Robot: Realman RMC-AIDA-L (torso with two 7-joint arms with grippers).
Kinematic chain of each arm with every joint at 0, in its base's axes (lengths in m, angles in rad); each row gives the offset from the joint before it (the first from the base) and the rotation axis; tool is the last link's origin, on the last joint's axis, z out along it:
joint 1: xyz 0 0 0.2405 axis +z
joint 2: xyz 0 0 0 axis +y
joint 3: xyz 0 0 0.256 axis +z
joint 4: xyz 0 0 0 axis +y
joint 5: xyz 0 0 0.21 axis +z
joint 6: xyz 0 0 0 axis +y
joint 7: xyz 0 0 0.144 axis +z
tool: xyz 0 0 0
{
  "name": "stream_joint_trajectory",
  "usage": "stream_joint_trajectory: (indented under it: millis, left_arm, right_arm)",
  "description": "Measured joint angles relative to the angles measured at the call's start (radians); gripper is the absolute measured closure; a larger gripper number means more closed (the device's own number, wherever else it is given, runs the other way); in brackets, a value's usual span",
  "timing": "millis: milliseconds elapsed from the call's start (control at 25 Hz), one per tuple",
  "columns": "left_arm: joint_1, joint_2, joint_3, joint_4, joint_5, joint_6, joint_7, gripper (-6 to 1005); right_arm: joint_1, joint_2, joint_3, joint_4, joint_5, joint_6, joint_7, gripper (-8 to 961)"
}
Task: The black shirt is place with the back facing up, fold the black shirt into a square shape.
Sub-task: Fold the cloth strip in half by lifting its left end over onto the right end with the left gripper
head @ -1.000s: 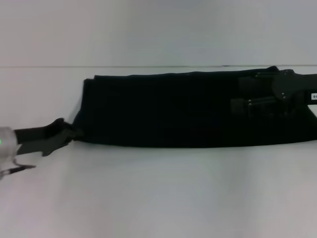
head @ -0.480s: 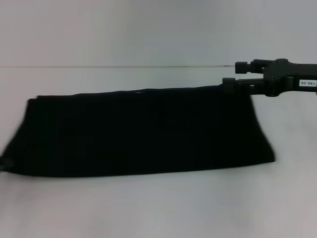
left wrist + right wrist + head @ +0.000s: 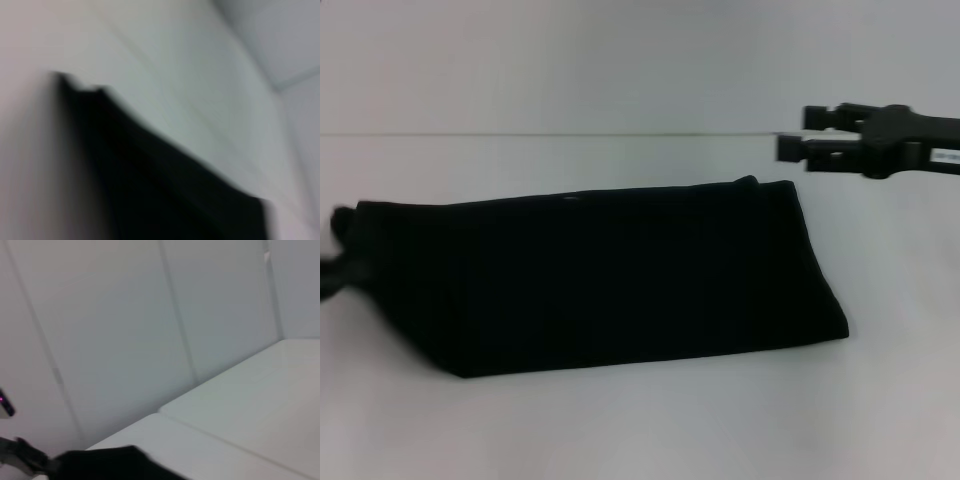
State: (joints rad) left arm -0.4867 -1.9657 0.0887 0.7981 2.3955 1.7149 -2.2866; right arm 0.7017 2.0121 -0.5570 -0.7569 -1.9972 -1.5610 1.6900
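Now the black shirt (image 3: 600, 280) lies folded into a long band on the white tabletop (image 3: 640, 420). The right gripper (image 3: 795, 135) hovers clear, jaws apart; the left gripper (image 3: 332, 262) at its left end is unclear. Next: fold crosswise. A second ago, the shirt lay farther right.

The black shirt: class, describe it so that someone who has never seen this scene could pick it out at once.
Start from the white table that fills the head view. Lying across its middle is the black shirt, a wide, flat band of matte black fabric, already folded. The only other dark things are the rigid jointed right gripper, hanging clear of the shirt with jaws open, and the left gripper at its other end.
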Motion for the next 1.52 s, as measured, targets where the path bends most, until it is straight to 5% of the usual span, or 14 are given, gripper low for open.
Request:
stream_joint_trajectory:
  millis: [200, 280, 520, 680, 880, 1120, 1320, 1520]
  left_arm:
    - [-0.173, 0.003, 0.046, -0.17, -0.121, 0.058, 0.012, 955]
    - [-0.261, -0.028, 0.088, -0.223, -0.144, 0.02, 0.019, 954]
    - [-0.501, -0.185, 0.212, -0.377, -0.155, -0.276, 0.093, 952]
    - [-0.582, -0.206, 0.214, -0.624, -0.23, -0.547, 0.233, 951]
    - [-0.573, -0.211, 0.121, -0.877, -0.323, -0.783, 0.486, 949]
    - [-0.491, -0.212, 0.02, -0.98, -0.321, -0.698, 0.646, 874]
    - [-0.414, -0.203, -0.003, -0.889, -0.323, -0.528, 0.623, 639]
    - [-0.37, -0.197, 0.007, -0.661, -0.325, -0.547, 0.455, 384]
  right_arm:
    - [-0.056, -0.031, 0.05, -0.008, 0.035, 0.011, -0.021, 54]
    - [-0.082, -0.048, 0.071, -0.012, 0.042, -0.004, -0.026, 54]
    - [-0.163, -0.104, 0.126, -0.021, 0.076, -0.081, -0.057, 54]
    - [-0.193, -0.129, 0.155, -0.023, 0.081, -0.121, -0.075, 54]
    - [-0.211, -0.135, 0.171, -0.024, 0.076, -0.132, -0.08, 53]
    - [-0.215, -0.13, 0.169, -0.014, 0.04, -0.122, -0.063, 53]
    - [-0.202, -0.136, 0.158, -0.016, 0.012, -0.092, 0.062, 53]
    - [-0.144, -0.145, 0.154, -0.021, -0.128, -0.031, 0.202, 54]
